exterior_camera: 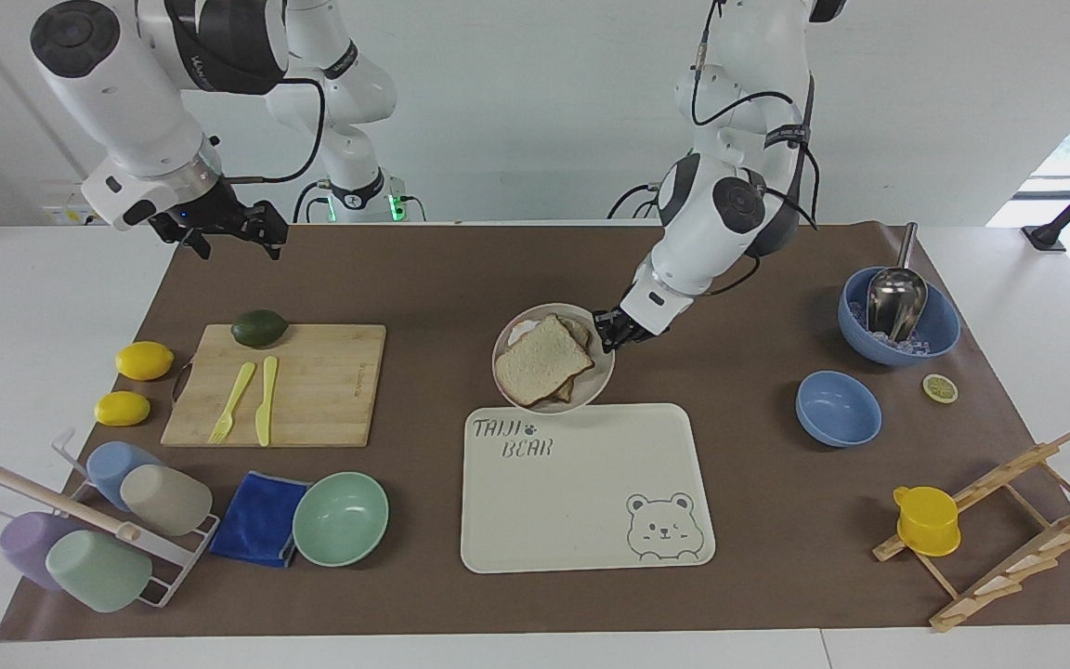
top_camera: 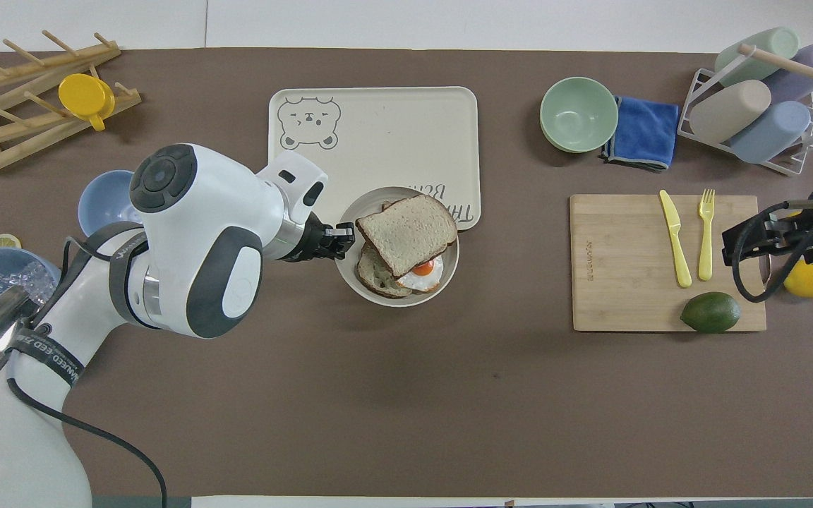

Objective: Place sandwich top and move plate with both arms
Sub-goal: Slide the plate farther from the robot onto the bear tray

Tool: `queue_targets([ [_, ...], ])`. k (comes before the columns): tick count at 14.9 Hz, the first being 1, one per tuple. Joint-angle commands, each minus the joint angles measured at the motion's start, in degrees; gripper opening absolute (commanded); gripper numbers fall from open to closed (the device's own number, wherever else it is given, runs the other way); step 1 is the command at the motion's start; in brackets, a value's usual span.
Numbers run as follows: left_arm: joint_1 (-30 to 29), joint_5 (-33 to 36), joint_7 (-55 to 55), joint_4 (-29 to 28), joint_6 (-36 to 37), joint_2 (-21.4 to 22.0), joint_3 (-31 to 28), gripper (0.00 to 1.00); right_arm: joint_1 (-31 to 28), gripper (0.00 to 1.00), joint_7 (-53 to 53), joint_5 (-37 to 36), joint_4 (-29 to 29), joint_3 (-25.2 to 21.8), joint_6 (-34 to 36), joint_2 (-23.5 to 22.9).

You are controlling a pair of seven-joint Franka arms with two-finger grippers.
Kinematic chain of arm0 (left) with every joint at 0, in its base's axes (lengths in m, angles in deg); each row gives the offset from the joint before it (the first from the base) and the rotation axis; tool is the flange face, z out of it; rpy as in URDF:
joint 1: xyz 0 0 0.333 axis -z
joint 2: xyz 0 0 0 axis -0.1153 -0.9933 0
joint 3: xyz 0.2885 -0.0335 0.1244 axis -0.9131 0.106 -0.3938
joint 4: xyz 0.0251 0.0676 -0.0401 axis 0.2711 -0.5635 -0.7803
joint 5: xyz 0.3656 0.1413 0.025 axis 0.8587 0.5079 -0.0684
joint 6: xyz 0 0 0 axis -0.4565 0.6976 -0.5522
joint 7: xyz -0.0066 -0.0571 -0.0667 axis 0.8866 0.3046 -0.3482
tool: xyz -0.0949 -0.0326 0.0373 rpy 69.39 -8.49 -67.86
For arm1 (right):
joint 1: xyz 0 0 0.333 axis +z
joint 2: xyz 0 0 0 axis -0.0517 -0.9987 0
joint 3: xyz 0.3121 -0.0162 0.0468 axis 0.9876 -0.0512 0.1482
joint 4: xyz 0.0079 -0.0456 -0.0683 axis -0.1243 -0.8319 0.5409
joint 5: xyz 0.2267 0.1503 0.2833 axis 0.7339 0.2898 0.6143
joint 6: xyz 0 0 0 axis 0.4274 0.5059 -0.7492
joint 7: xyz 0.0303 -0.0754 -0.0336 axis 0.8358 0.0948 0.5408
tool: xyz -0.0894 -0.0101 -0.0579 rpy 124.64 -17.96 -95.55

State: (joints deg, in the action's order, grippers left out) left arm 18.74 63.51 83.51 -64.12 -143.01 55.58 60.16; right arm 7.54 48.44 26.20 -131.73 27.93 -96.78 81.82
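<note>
The sandwich top (exterior_camera: 544, 360) (top_camera: 406, 224), a pale bread slice, lies askew on a fried-egg toast (top_camera: 424, 271) on the round beige plate (exterior_camera: 503, 348) (top_camera: 354, 215). My left gripper (exterior_camera: 607, 339) (top_camera: 341, 240) is shut on the plate's rim at the side toward the left arm's end. It holds the plate off the brown mat, over the robot-side edge of the cream tray (exterior_camera: 581, 502) (top_camera: 378, 141). My right gripper (exterior_camera: 238, 246) (top_camera: 749, 243) waits open and empty, raised over the right arm's end of the mat.
A cutting board (exterior_camera: 284, 383) carries a yellow fork, a knife and an avocado (exterior_camera: 259, 327), with two lemons beside it. A mint bowl (exterior_camera: 340, 518), blue cloth and cup rack stand farther out. Two blue bowls (exterior_camera: 838, 407) and a wooden rack occupy the left arm's end.
</note>
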Motion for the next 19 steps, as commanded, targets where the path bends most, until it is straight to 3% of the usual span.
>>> queue_targets([
  [1,-3.20,-1.90,-1.65,5.78,1.56,-4.30,0.39,0.00,-0.53,1.00,-0.26,1.37,-1.64,0.04,-1.00,1.42],
  [3,-3.38,-4.09,-1.56,10.71,1.56,-8.09,0.13,0.00,-0.53,1.00,-0.26,1.37,-1.64,0.04,-1.00,1.42],
  [8,-4.44,-3.66,-2.78,15.47,-2.11,-15.21,0.22,0.00,-0.53,1.00,-0.26,1.37,-1.64,0.04,-1.00,1.42],
  [10,-4.96,-3.84,-5.15,15.65,-2.48,-16.01,0.22,0.00,-0.53,1.00,-0.26,1.37,-1.64,0.04,-1.00,1.42],
  [13,-5.93,-3.67,-6.48,22.14,-0.99,-19.78,0.22,0.00,-0.53,1.00,-0.26,1.37,-1.63,0.04,-1.00,1.42],
  [19,-5.67,-4.10,-19.57,21.98,-3.09,-21.28,0.22,0.00,-0.53,1.00,-0.26,1.37,-1.64,0.04,-1.00,1.42],
])
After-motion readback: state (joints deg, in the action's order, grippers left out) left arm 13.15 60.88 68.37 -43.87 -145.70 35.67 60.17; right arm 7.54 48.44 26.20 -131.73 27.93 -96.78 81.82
